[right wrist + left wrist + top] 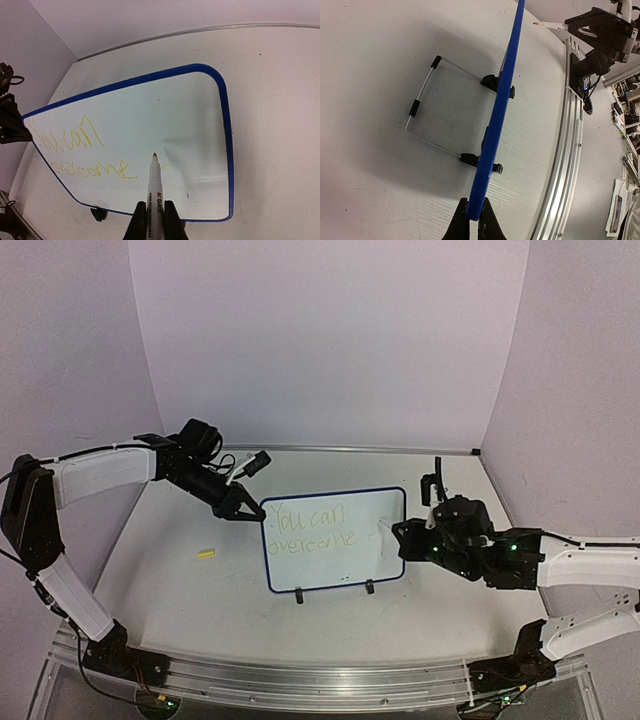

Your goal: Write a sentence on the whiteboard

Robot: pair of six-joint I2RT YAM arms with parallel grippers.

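- Whiteboard point(375, 512): one glossy white rounded rectangle, thin blue frame point(227, 145), two black feet point(300, 595), standing in the middle of the counter point(180, 610).
- Sentence point(75, 152): two yellow-green handwritten lines, "You can overcome".
- I see the left gripper point(474, 220) clamped on the frame's edge, and the right gripper point(156, 222) clamped on one marker point(154, 182).

the top camera looks down from high and far; the left wrist sees the whiteboard point(495, 125) edge-on and close, the right wrist its face; all three share it.
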